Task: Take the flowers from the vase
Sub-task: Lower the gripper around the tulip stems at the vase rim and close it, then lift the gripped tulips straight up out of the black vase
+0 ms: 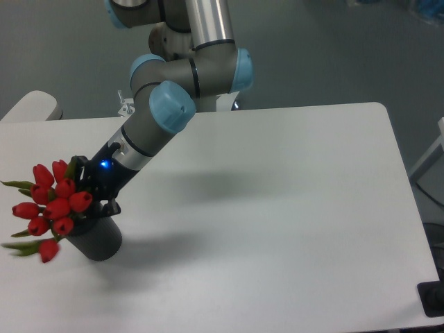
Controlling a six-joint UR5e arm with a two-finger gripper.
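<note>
Flowers (52, 208) held in the vase (97, 239) at the table's (277, 208) front left.

The red buds are spread leftward above the dark vase, stems hidden inside it. The gripper (87, 201) is pressed in among the buds just over the vase mouth; its finger opening cannot be told.
</note>
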